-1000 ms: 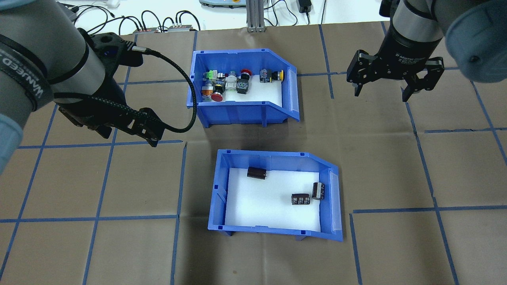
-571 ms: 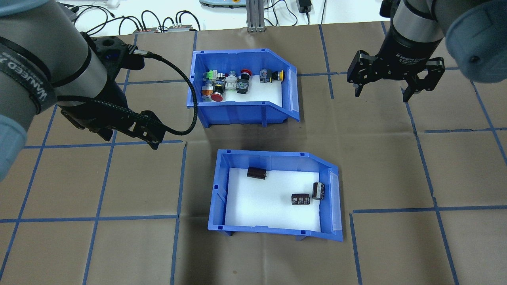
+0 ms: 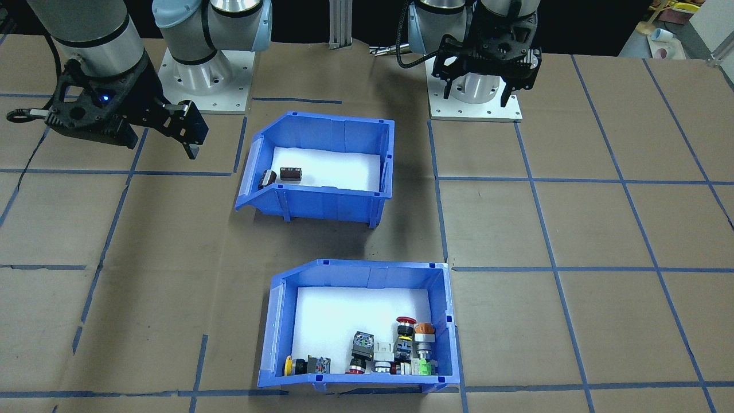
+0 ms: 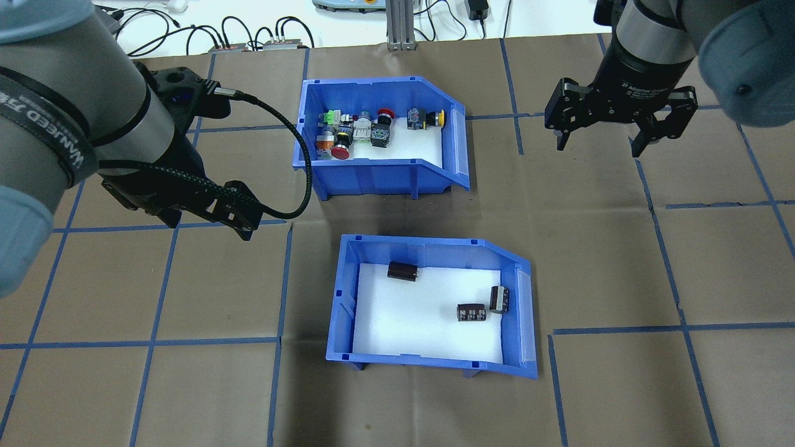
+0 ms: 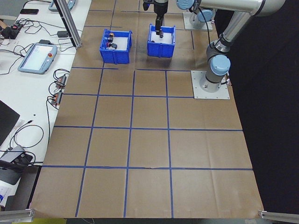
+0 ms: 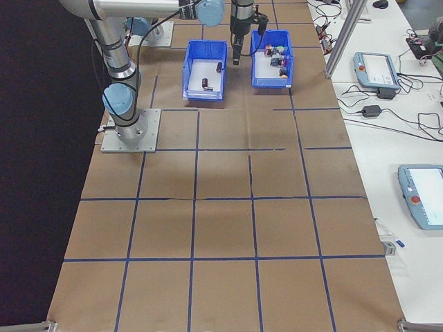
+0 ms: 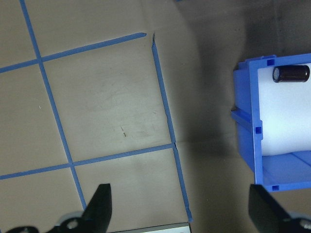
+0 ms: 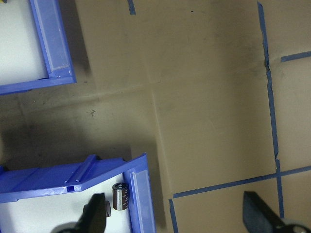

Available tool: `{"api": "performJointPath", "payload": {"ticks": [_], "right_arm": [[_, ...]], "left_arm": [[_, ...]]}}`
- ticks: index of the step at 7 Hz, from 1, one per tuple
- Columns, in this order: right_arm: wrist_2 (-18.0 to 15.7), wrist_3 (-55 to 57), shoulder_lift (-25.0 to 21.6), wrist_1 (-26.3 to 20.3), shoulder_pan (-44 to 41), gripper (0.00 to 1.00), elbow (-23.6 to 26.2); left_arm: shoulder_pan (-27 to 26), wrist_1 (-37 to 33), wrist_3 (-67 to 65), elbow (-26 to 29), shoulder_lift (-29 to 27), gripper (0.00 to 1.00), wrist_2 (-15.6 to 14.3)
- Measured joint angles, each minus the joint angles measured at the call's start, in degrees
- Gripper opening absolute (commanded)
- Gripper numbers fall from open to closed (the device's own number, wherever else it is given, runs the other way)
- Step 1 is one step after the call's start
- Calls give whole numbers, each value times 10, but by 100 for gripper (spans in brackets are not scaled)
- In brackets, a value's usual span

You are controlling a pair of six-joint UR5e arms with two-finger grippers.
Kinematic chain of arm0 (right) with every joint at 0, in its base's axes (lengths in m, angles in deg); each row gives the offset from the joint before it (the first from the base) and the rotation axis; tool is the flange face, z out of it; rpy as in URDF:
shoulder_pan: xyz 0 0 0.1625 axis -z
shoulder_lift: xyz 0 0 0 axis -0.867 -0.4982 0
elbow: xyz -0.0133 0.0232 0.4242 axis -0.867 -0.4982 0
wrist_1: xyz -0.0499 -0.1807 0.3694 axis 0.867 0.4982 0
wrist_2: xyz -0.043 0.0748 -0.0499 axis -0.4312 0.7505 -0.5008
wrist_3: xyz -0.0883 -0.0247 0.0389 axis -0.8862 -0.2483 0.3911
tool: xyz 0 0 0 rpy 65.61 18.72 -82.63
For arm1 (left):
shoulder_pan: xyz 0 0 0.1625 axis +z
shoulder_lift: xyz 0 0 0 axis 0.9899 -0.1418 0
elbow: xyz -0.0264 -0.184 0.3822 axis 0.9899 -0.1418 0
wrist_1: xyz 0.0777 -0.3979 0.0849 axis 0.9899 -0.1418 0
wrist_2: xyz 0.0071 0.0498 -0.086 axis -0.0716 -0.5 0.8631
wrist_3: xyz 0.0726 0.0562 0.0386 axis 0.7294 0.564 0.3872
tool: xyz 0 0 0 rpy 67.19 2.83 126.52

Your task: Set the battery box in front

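The battery box (image 4: 340,298) is a blue bin with a white foam floor, standing at the middle of the table nearer the robot. Three dark cells (image 4: 403,271) lie in it. It also shows in the front-facing view (image 3: 321,198). My left gripper (image 4: 208,220) hovers open, left of and beyond the box's far left corner, holding nothing. In the left wrist view the box corner (image 7: 248,121) lies to the right of the open fingers (image 7: 99,208). My right gripper (image 4: 597,148) hangs open and apart, far to the right beyond the box. The right wrist view shows the box's sloped end (image 8: 73,177).
A second blue bin (image 4: 379,177) with colourful push-buttons stands just beyond the battery box, a narrow gap between them. Brown paper with blue tape lines (image 4: 155,341) covers the table. Cables and devices (image 4: 248,37) lie past the far edge.
My left gripper has shifted slightly right and nearer, toward the battery box's corner. The right gripper and both bins have hardly moved.
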Motion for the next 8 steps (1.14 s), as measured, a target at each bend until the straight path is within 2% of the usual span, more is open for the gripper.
{"api": "performJointPath", "payload": {"ticks": [2, 4, 6, 8], "right_arm": [[1, -23, 50, -9, -2, 100, -55], [6, -90, 97, -13, -9, 100, -106], [21, -234, 129, -6, -16, 100, -121], [36, -403, 170, -3, -43, 100, -155]], "left_arm": [[-1, 1, -32, -18, 4, 99, 4], [-7, 2, -157, -59, 27, 98, 12], [-10, 3, -299, -120, 68, 98, 66], [-11, 3, -485, -180, 121, 98, 94]]}}
